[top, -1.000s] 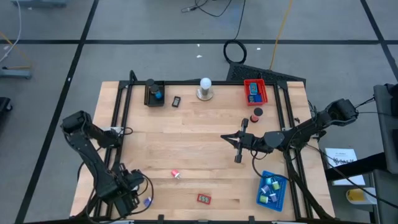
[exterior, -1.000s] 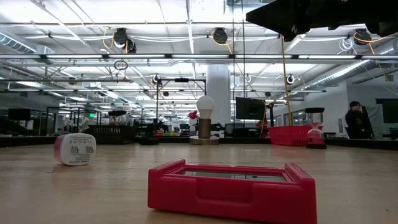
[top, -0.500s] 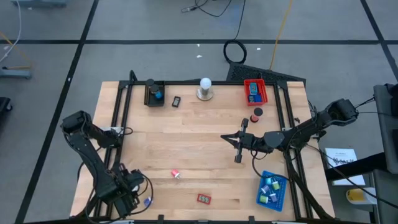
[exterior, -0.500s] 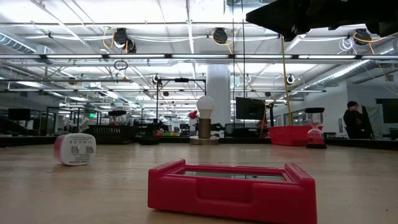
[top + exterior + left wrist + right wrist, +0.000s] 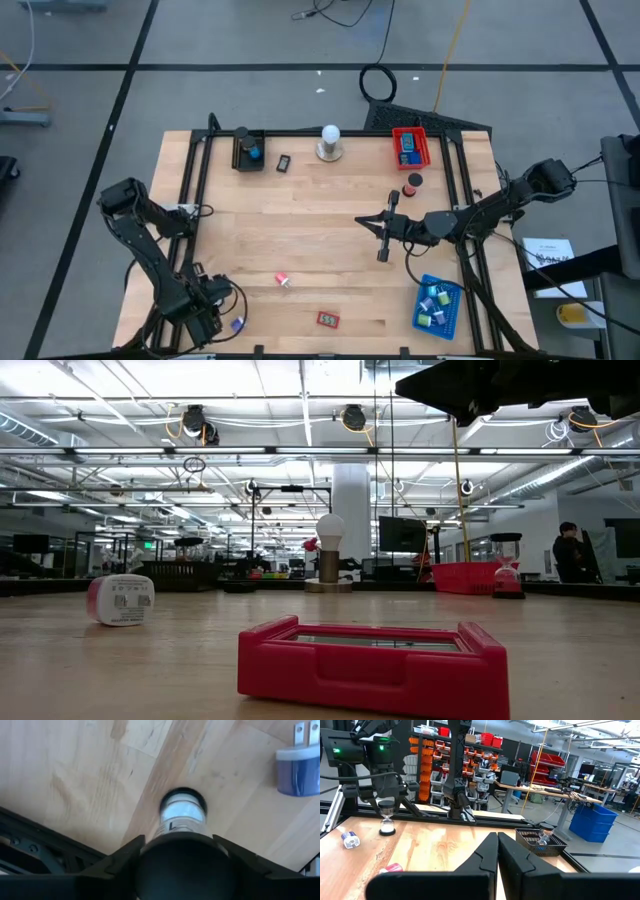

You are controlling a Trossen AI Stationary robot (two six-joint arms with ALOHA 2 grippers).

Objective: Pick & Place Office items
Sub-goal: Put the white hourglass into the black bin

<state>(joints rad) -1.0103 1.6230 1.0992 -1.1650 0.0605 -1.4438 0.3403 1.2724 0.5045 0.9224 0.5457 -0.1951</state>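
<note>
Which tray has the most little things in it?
The blue tray, at the table's near right corner, below the right gripper. It holds several small pieces, while the red tray and the black tray at the far edge each hold fewer.

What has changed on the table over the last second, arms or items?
Little visibly changed. The left gripper is lowering and closing on an hourglass at the near left corner and the right gripper hangs over the table's middle right, fingers together, as before. The small red and white piece and the red tray lie where they were.
</note>
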